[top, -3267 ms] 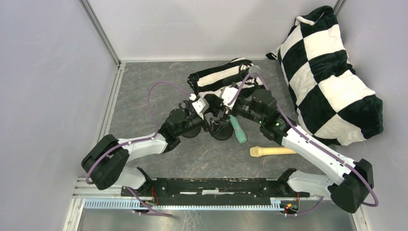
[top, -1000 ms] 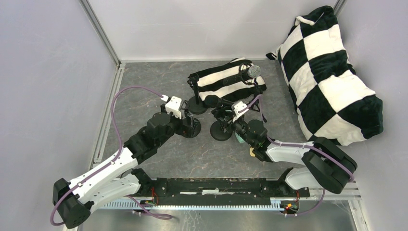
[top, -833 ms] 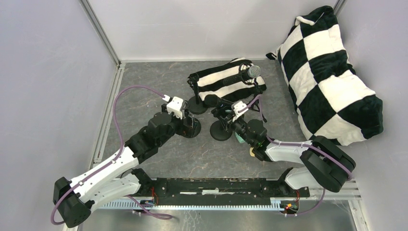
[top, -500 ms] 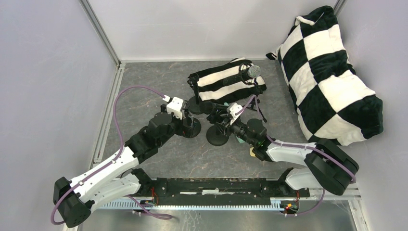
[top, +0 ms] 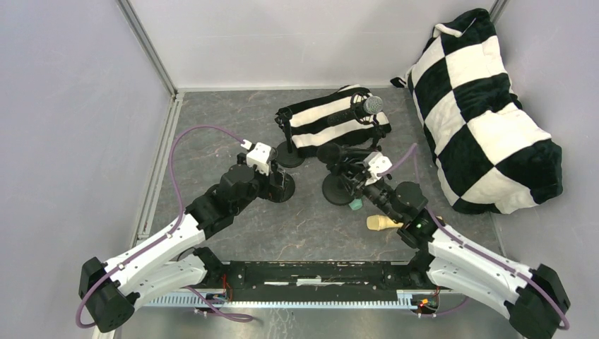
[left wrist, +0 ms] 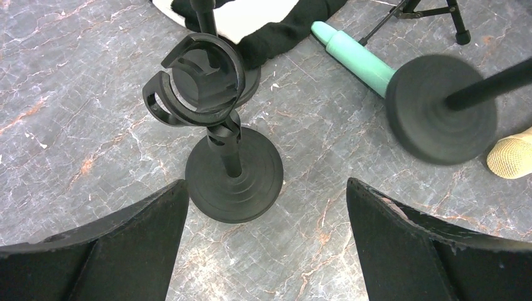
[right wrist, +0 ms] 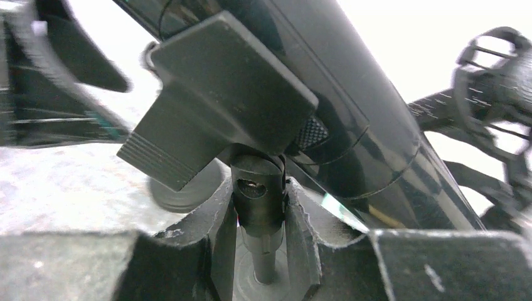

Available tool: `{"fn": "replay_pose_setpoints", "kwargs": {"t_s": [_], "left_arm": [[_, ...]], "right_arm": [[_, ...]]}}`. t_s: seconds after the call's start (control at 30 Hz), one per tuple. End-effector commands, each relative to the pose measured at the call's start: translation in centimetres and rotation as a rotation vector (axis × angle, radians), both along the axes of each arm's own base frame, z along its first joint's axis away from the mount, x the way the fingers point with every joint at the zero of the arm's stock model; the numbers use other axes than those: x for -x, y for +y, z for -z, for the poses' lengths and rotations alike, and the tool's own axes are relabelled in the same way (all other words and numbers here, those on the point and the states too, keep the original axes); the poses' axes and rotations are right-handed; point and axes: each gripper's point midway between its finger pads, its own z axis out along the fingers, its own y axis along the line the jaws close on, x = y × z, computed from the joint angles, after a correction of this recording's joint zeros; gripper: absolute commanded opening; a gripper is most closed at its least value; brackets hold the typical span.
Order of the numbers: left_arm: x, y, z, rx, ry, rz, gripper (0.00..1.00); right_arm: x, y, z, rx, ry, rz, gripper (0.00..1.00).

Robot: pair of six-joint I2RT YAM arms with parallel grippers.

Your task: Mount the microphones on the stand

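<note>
Grey counter (top: 212,127): right claw (right wrist: 260,213), newly pinching the miked stand (top: 337,189), has lifted it aside (left claw (left wrist: 265,188) spread), freeing the empty stand (left wrist: 232,175).

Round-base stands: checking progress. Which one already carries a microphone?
The right-hand stand, clamped by the right gripper: a black microphone sits in its clip. The left stand and rear stand show none.
</note>
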Motion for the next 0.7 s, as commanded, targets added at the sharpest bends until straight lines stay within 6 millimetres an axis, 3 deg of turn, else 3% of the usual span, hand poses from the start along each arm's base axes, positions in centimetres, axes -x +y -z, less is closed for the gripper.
{"fn": "replay_pose_setpoints", "kwargs": {"t_s": [0.0,0.2,0.3,0.47,0.67], "left_arm": [[-0.6,-0.3,-2.2,0.003,-0.063,0.016,1.00],[-0.5,-0.4,-2.2,0.001,-0.061,0.025,1.00],[-0.5,-0.5,-2.1,0.000,-0.059,0.030,1.00],[-0.4,-1.0,-2.0,0.008,-0.051,0.052,1.00],[0.0,-1.4,-1.8,0.018,-0.040,0.078,1.00]], "right_arm": [[-3.1,-6.7,-4.2,-0.013,-0.081,0.330,0.00],[-5.7,-16.0,-3.6,-0.006,-0.012,0.702,0.00],[-6.3,-19.4,-4.2,-0.001,-0.019,0.858,0.00],[-8.2,-22.0,-5.3,-0.015,-0.046,0.971,0.00],[-12.5,-23.0,-4.7,-0.088,-0.052,0.925,0.00]]}}
